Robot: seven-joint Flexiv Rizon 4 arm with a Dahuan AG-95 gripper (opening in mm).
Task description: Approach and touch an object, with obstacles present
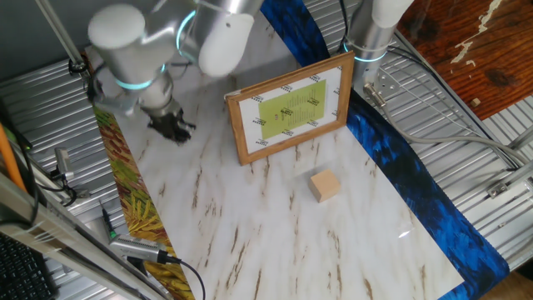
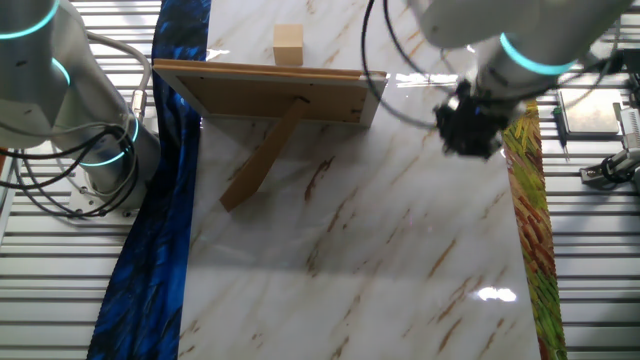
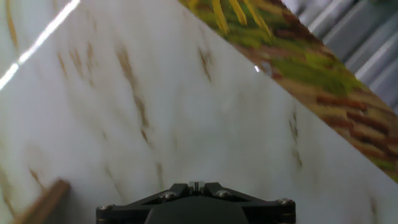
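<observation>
We judge the chief risk to be the framed picture (image 1: 291,108), which stands propped on its back strut (image 2: 262,157) between our gripper (image 1: 172,127) and the small wooden cube (image 1: 326,185): a straight sweep across could clip the frame's edge or the strut and tip it, perhaps onto the cube just in front of it. Swinging wide could instead carry us over the marble tabletop (image 1: 250,225) toward the patterned cloth (image 1: 137,200) at its edge. Our arm reaches down over the table's far-left part, wrist bent, gripper hovering low above the marble, well apart from the cube. Our fingers are pressed together; they seem to carry nothing.
</observation>
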